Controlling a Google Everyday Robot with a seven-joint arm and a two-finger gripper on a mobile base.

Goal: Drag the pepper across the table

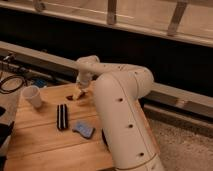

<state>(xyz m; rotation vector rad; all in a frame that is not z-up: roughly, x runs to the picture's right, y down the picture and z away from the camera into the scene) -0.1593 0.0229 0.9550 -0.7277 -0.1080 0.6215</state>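
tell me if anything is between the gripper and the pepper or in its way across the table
Nothing visible separates them: the gripper sits right beside the pepper near the far edge of the table. Toward the near side lie a striped bar and a blue sponge.

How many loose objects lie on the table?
5: white cup at left, striped bar centre, blue piece right of it, black object partly hidden by the arm, pepper by the gripper at the far edge. Arm may hide more.
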